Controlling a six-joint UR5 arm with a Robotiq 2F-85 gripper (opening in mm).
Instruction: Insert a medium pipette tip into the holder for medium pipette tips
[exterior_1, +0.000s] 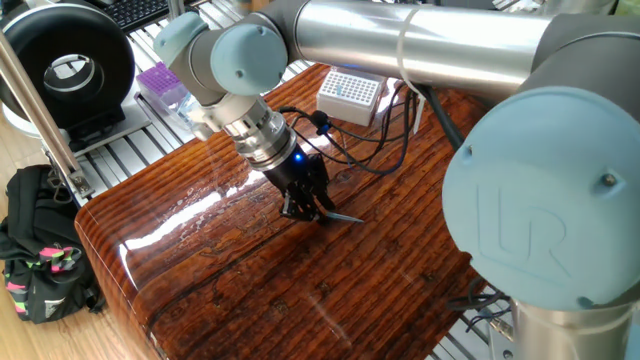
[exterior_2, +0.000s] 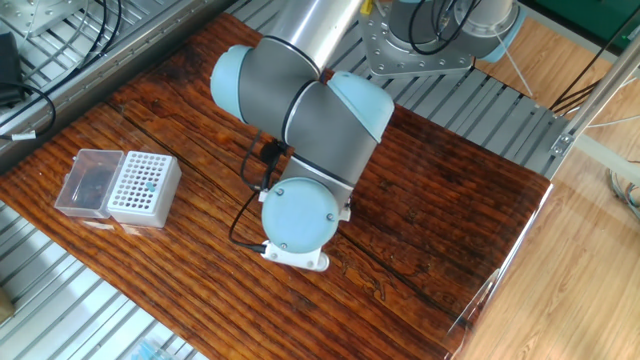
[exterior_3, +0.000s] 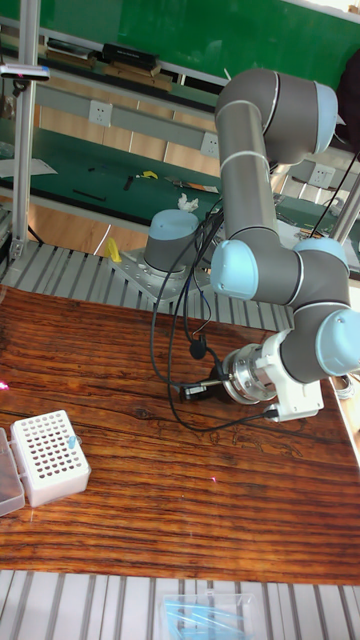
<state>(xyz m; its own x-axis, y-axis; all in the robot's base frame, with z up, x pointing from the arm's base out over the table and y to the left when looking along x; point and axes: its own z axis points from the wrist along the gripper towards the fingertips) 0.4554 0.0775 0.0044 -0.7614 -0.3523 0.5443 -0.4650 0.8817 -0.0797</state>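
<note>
A glossy dark wood counter (exterior_1: 250, 270) sits on a slatted metal bench, and the robot arm bends low over its middle. The gripper (exterior_1: 308, 206) tilts down near the wood, its jaws pinching one end of the medium pipette tip (exterior_1: 343, 217), which sticks out sideways, close to the surface. The holder for medium pipette tips (exterior_2: 144, 187), white with a clear plastic part attached, stands well apart near the counter's edge.
</note>
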